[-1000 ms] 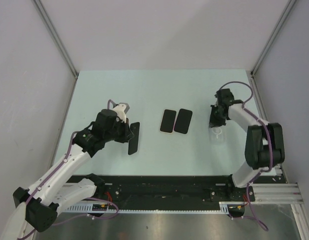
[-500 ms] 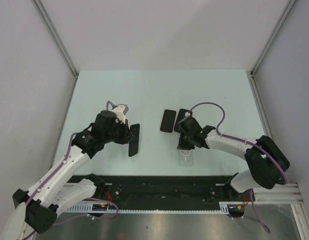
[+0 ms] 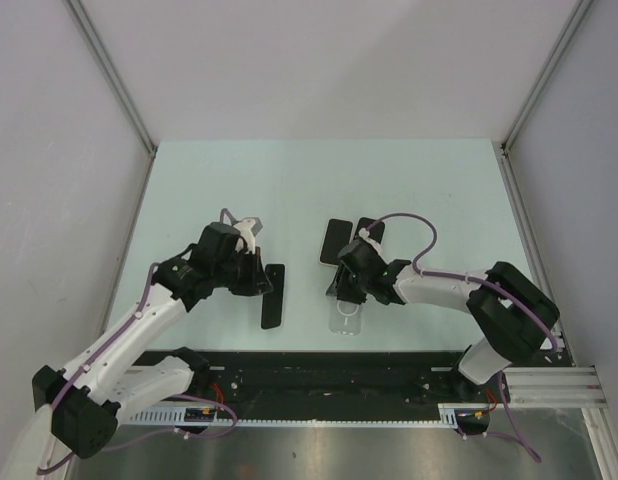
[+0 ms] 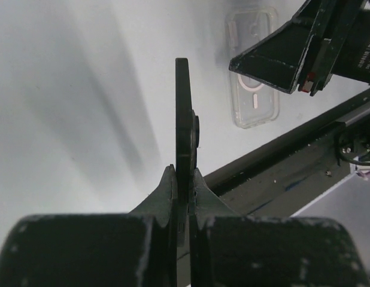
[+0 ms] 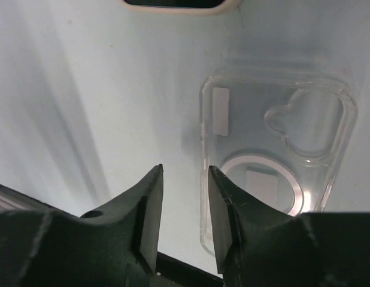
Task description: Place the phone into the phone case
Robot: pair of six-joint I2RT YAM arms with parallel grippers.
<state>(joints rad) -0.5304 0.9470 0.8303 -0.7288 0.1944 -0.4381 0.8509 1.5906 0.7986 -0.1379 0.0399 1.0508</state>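
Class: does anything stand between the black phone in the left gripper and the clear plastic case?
Yes: the right gripper, slightly open, hangs over part of the clear plastic case, in the way of the black phone.

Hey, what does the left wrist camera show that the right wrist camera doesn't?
Left wrist only: the left tool shut on a black phone seen edge-on, the right tool from the side, and a black rail. Right wrist only: the right tool's fingers apart with nothing between them, and the edge of a cream-edged phone at the top. Both: the clear phone case lying flat on the pale table.
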